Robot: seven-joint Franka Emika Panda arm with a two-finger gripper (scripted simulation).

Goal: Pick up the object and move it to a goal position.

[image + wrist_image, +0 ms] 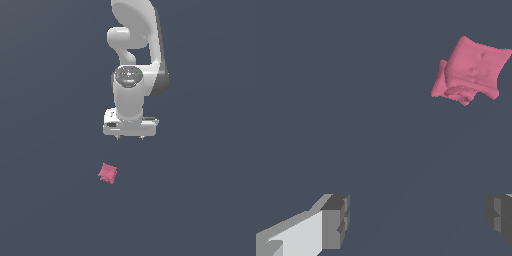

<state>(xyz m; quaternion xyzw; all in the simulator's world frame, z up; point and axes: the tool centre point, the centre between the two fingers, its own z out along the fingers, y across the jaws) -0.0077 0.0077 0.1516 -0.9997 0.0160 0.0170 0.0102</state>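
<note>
Here is the white, glossy, jointed robot arm [134,65] reaching down the middle of the exterior view, its pale gripper [129,137] hanging above a flat, dark slate-grey floor [45,200]. The small pink-red, lumpy-edged blocky object [107,173] lies on that floor, nearer the camera than the gripper and a little toward the exterior view's left, clearly apart from it, nothing touching it.

Only the exterior view gives the whole arm, and there the fingertips are just two tiny dark nubs under the gripper body, too small to judge the gap well. The wrist view settles it: the gripper [416,217] shows one grey pad on a white finger [335,222] and the other grey pad [501,217] at the frame's edge, spread wide apart with only bare floor [356,110] between them, so the jaws are released and grasp nothing.

The wrist view also brings out the object [470,71] up close: pillowy faces, pinched corners, small dimples and a ragged lower lip, detail the exterior view blurs into a plain pink blob. It lies off to one side of the span between the fingers, not within it
</note>
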